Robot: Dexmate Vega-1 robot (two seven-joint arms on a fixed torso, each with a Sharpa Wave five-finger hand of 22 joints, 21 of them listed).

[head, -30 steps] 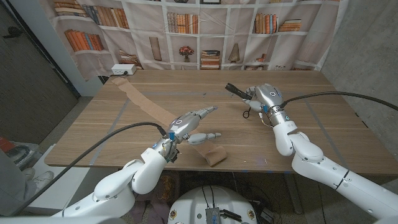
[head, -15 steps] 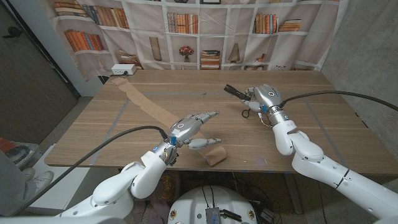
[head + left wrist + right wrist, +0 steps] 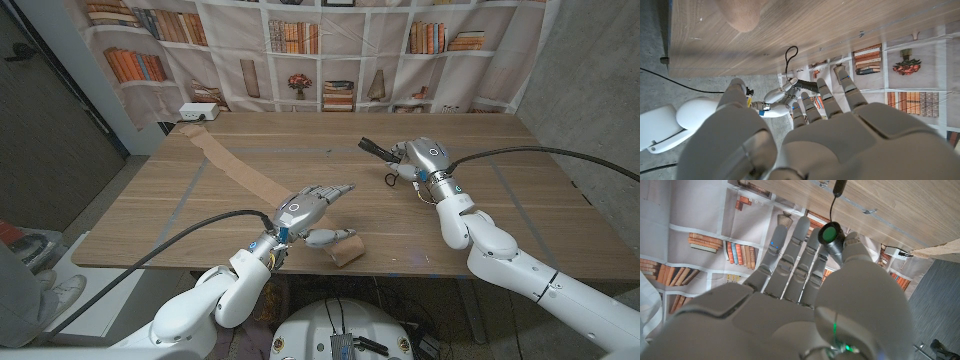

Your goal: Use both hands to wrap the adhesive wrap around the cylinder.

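**Robot hands and wrapped cylinder on wooden table**

Nearest, the cylinder (image 3: pixel 347 251) lies at the table (image 3: pixel 480 215) front edge, beside the released left hand (image 3: pixel 306 207). A tan adhesive wrap (image 3: pixel 240 172) strip runs away. Farther, the right hand (image 3: pixel 420 158) grasps a dark tool (image 3: pixel 374 146).

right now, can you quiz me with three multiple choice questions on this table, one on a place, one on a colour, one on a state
1. Where does the cylinder lie?
A. at the back by the white box
B. near the table's front edge, by the left hand
C. in the right hand

2. What colour is the adhesive wrap strip?
A. blue
B. green
C. tan

3. How is the left hand?
A. fingers spread, holding nothing
B. closed around the strip
C. gripping the cylinder

Answers:
1 B: the cylinder sits at the table's near edge beside the left hand.
2 C: the adhesive wrap strip is tan.
3 A: its fingers are apart over the wood.
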